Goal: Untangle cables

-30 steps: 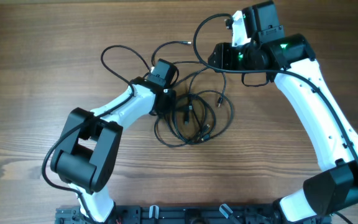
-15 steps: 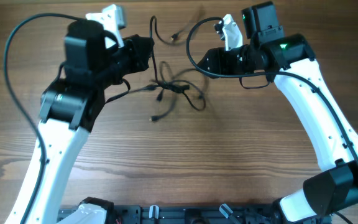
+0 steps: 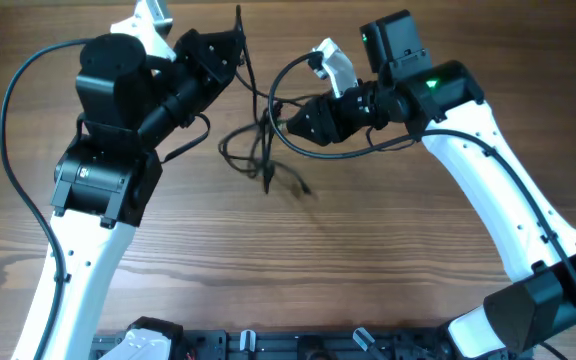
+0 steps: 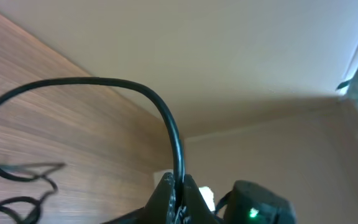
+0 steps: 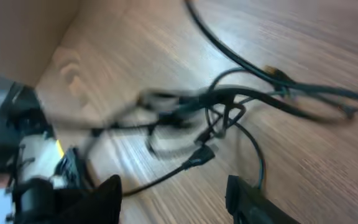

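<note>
Across the wooden table [image 3: 388, 280], the left arm [image 3: 118, 130] and right arm [image 3: 488, 170] reach toward the far side. Between them, the cables [image 3: 260, 150], thin and black, gather in a knotted bunch. The left gripper [image 3: 230, 45] is clenched on one strand of them, held high. The right gripper [image 3: 290, 122] is released, just beside the knot. The cords look light, limp and slippery, and are likely best grasped at a free strand near a plug [image 5: 202, 154].

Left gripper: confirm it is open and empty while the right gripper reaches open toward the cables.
Wrong. The left gripper is shut on one of the cables, as the left wrist view shows. The right gripper does reach open toward them.
</note>
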Motion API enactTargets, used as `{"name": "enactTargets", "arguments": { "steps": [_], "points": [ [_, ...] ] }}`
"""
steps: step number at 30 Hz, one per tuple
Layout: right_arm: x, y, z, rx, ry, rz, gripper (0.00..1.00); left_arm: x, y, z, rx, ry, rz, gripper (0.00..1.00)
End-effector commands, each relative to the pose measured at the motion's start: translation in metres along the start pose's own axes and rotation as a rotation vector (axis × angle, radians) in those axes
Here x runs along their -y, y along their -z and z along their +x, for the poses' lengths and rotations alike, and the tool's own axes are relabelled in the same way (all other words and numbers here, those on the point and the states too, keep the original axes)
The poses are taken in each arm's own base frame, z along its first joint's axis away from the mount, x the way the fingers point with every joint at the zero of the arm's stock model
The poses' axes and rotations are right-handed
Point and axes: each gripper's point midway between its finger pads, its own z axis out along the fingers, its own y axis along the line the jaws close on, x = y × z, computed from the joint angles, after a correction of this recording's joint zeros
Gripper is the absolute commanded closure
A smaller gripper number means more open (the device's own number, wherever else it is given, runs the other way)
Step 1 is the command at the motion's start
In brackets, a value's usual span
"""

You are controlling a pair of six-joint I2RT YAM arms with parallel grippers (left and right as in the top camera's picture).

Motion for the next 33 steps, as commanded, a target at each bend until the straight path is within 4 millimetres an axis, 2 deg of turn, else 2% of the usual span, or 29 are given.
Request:
{"name": "enactTargets", "arguments": {
  "steps": [1, 4, 8, 10, 12, 13, 15, 18, 20, 22, 25, 28, 30, 33],
  "points": [
    [0.028, 0.001, -0.002, 0.027, -0.275, 0.164, 0.44, 0.014, 0.009, -0.006, 0.022, 0.105, 0.043, 0.96],
    [0.026, -0.002, -0.003, 0.034, -0.333, 0.164, 0.43, 0.014, 0.009, -0.008, 0.030, 0.155, 0.040, 0.96],
    [0.021, -0.006, -0.002, 0.027, -0.315, 0.157, 0.43, 0.015, 0.009, -0.010, 0.041, 0.162, 0.043, 0.96],
    [0.025, -0.004, -0.005, 0.040, -0.302, 0.168, 0.43, 0.014, 0.009, -0.009, 0.040, 0.060, 0.037, 0.96],
    [0.029, -0.001, -0.009, 0.053, -0.275, 0.164, 0.42, 0.004, 0.008, -0.005, 0.027, -0.023, -0.003, 0.96],
    [0.030, 0.000, -0.010, 0.056, -0.259, 0.165, 0.42, -0.005, 0.009, -0.005, 0.028, -0.039, -0.042, 0.96],
    [0.038, 0.002, -0.013, 0.072, -0.202, 0.210, 0.40, -0.046, 0.014, -0.012, 0.081, -0.006, -0.221, 0.96],
    [0.048, -0.003, -0.019, 0.079, -0.093, 0.271, 0.39, -0.095, 0.025, -0.025, 0.153, 0.026, -0.430, 0.96],
    [0.040, -0.012, -0.015, 0.046, -0.010, 0.224, 0.39, -0.120, 0.030, -0.027, 0.160, 0.046, -0.528, 0.96],
    [0.025, -0.030, -0.012, 0.007, 0.169, 0.179, 0.38, -0.159, 0.041, -0.037, 0.192, 0.079, -0.681, 0.96],
    [0.033, -0.045, -0.019, 0.017, 0.226, 0.271, 0.38, -0.200, 0.045, -0.051, 0.195, 0.153, -0.778, 0.96],
    [0.028, -0.075, -0.014, -0.026, 0.349, 0.251, 0.37, -0.234, 0.047, -0.055, 0.164, 0.222, -0.848, 0.96],
    [0.027, -0.108, 0.004, -0.107, 0.413, 0.224, 0.36, -0.247, 0.041, -0.050, 0.081, 0.192, -0.856, 0.96],
    [0.030, -0.135, 0.029, -0.196, 0.398, 0.182, 0.38, -0.257, 0.036, -0.046, 0.054, 0.203, -0.877, 0.95]
  ]
}}
